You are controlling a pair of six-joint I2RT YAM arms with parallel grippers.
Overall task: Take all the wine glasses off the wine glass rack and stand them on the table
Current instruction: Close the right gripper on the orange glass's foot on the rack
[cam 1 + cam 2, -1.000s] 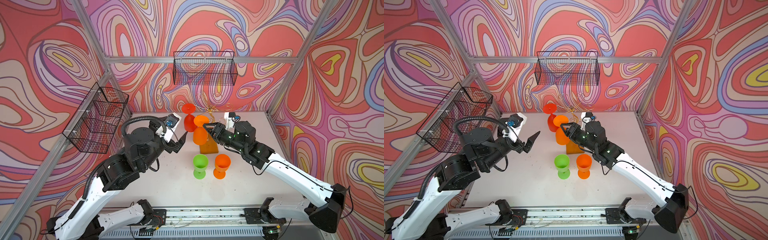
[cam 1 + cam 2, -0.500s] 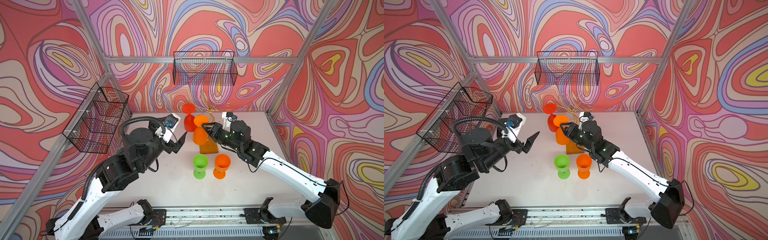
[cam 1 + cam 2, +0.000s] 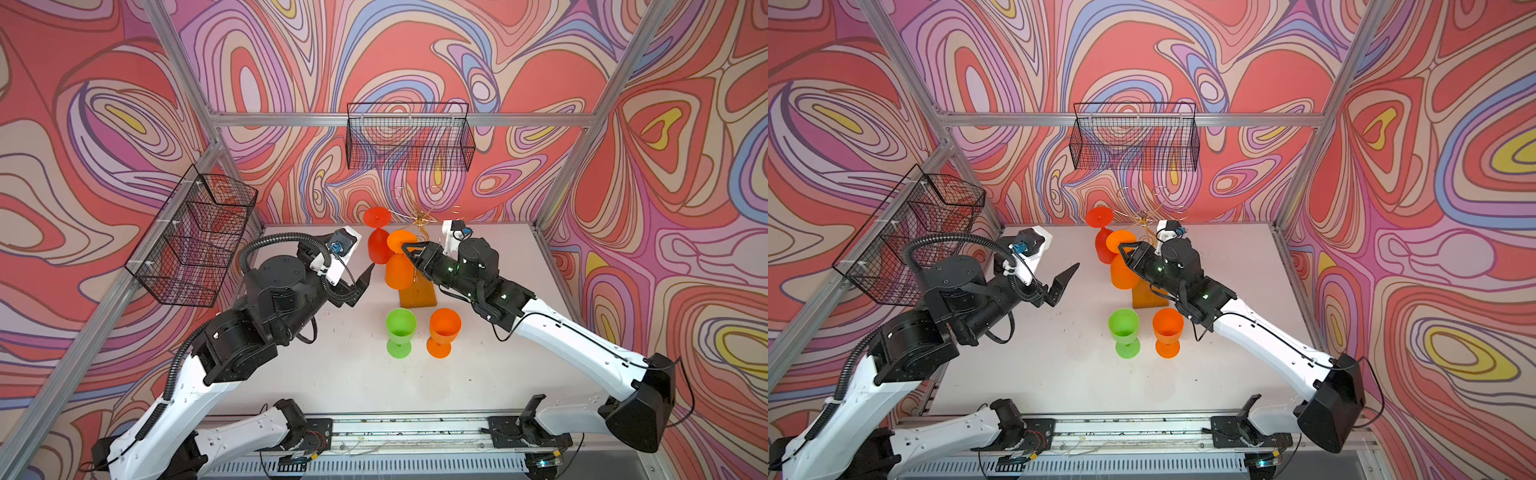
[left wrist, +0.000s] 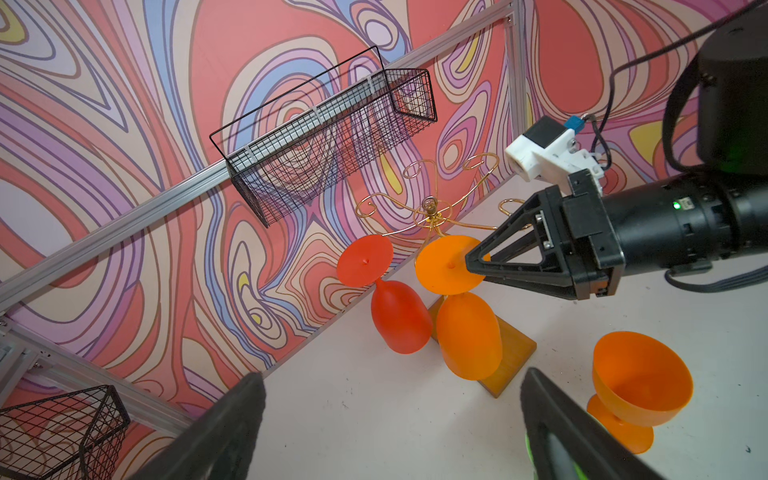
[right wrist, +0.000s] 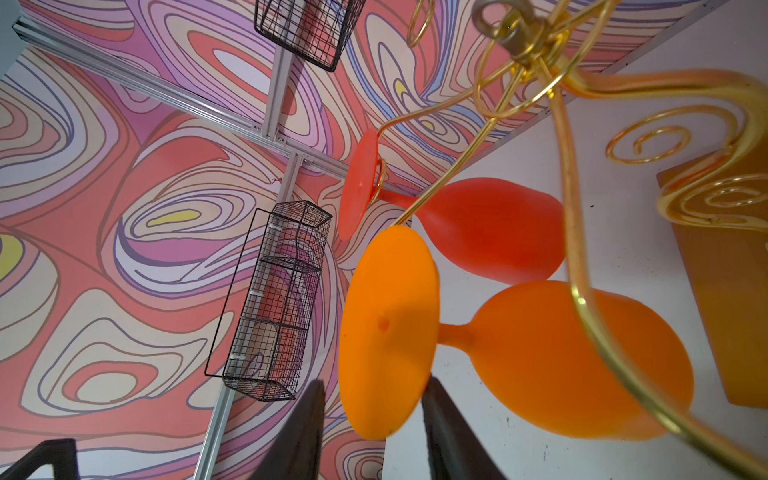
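Two black wire-mesh baskets hang on the walls of my cell, a long one (image 3: 409, 137) at the back and a compartmented one (image 3: 195, 237) on the left. The walls are covered in swirling red, lilac and cream print and framed by aluminium rails. The table (image 3: 332, 374) is flat matte white, lightly speckled with marks.

Toward the back stands the wine glass rack (image 3: 422, 218), thin glossy gold wire with curled hook arms on a central stem, set in a rectangular orange-brown wooden base (image 3: 417, 293). The orange wine glass (image 3: 399, 266) hangs upside down from one arm, smooth matte plastic with a round flat foot on top. A red wine glass (image 3: 379, 245) hangs the same way just beside it. In front of the base, a green goblet (image 3: 400, 328) and an orange goblet (image 3: 444, 328) stand upright, side by side.

My right gripper (image 5: 374, 384) straddles the rim of the orange glass's foot, with one dark finger (image 5: 440, 415) against the disc. It is still closing, not yet pinching. My left gripper (image 4: 392, 376) is spread wide in the air, left of the rack, holding nothing.
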